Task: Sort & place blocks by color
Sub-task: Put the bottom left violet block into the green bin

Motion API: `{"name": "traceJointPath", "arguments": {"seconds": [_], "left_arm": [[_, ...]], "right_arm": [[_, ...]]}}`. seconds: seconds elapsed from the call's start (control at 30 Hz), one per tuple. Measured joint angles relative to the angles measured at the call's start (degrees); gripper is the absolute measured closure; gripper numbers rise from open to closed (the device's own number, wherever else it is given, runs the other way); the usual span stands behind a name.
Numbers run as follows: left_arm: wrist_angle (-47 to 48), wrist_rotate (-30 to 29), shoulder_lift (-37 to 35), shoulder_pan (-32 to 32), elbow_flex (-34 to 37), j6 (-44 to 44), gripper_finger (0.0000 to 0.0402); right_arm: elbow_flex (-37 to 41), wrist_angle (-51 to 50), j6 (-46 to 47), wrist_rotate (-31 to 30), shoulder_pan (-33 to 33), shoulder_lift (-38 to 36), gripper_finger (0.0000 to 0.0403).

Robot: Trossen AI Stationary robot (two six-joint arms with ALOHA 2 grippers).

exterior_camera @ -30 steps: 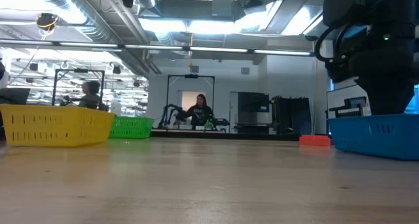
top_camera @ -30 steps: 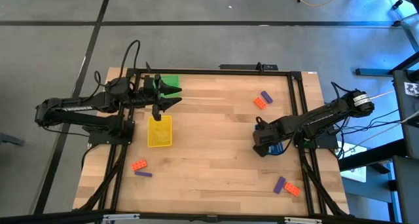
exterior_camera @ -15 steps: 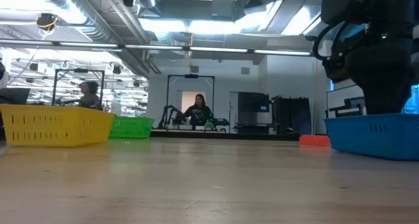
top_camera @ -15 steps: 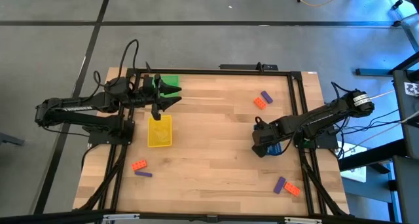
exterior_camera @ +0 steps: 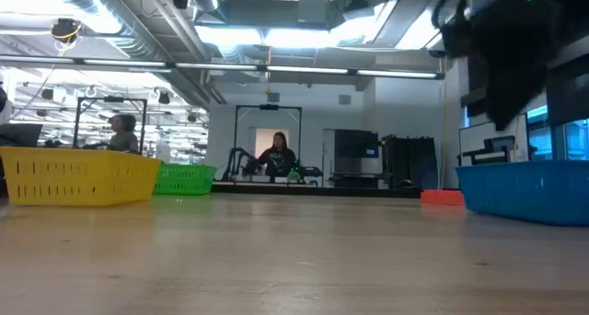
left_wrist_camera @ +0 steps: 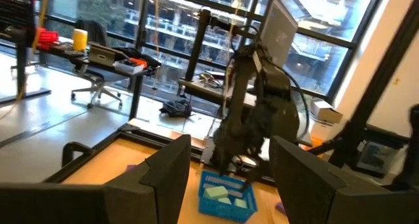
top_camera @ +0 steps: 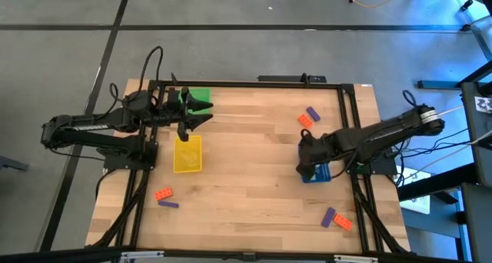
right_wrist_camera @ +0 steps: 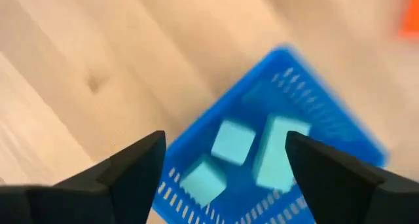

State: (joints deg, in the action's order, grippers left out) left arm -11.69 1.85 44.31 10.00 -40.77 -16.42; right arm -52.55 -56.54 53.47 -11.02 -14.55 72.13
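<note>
Three light teal blocks (right_wrist_camera: 233,142) lie inside the blue tray (right_wrist_camera: 308,103), which stands on the table near its right edge. My right gripper (right_wrist_camera: 224,145) hangs open right above that tray, pointing steeply down, with nothing between its fingers; in the high view it (top_camera: 306,159) covers part of the tray (top_camera: 319,173). My left gripper (top_camera: 206,114) waits open at the far left, held roughly level above the table between the green tray (top_camera: 198,97) and the yellow tray (top_camera: 187,154). Loose orange and purple blocks lie flat on the table.
An orange block (top_camera: 307,120) and a purple block (top_camera: 313,113) lie at the far right, another pair (top_camera: 163,194) (top_camera: 168,204) at the near left, a third pair (top_camera: 329,216) (top_camera: 343,223) at the near right. The middle of the wooden table (top_camera: 254,171) is bare. People sit in the room beyond.
My right gripper has risen straight up from the blue tray, staying open, and has tipped a little; more of the tray now shows beside it in the high view. The tray and the blocks have stayed where they were.
</note>
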Motion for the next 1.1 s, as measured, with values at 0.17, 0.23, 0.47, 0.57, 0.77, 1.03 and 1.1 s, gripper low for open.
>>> {"name": "traceJointPath", "arguments": {"seconds": [0.17,0.23,0.47,0.57,0.77,1.03,1.1], "left_arm": [[0.15,2.76,-0.49,-0.02,0.01,-1.96,0.0202],[-0.03,3.54,-1.23,0.0,0.03,-3.0,0.0202],[0.18,4.81,-3.89,-0.04,0.02,-3.15,0.0202],[0.14,4.96,-5.45,-0.04,0.02,-3.18,0.0202],[0.55,4.94,-7.66,-0.04,0.02,-3.18,0.0202],[0.75,4.94,-7.96,-0.04,0.02,-4.47,0.0202],[0.62,4.93,-7.93,-0.04,0.02,-4.47,0.0202]], "right_arm": [[-5.71,-1.18,-2.33,-7.38,-0.23,-1.68,0.0085],[-7.2,0.37,-5.71,-7.34,-0.23,-1.81,0.0085],[-8.33,10.96,-10.79,-7.21,-0.23,-1.81,0.0085],[-8.33,15.56,-12.93,-6.67,-0.23,-1.48,0.0085],[-8.36,22.07,-24.84,-9.75,-0.23,-1.5,0.0085],[-8.33,27.75,-25.74,-10.96,-0.19,-1.5,0.0085],[-8.34,27.74,-25.76,-10.97,-0.19,-1.5,0.0085]]}}
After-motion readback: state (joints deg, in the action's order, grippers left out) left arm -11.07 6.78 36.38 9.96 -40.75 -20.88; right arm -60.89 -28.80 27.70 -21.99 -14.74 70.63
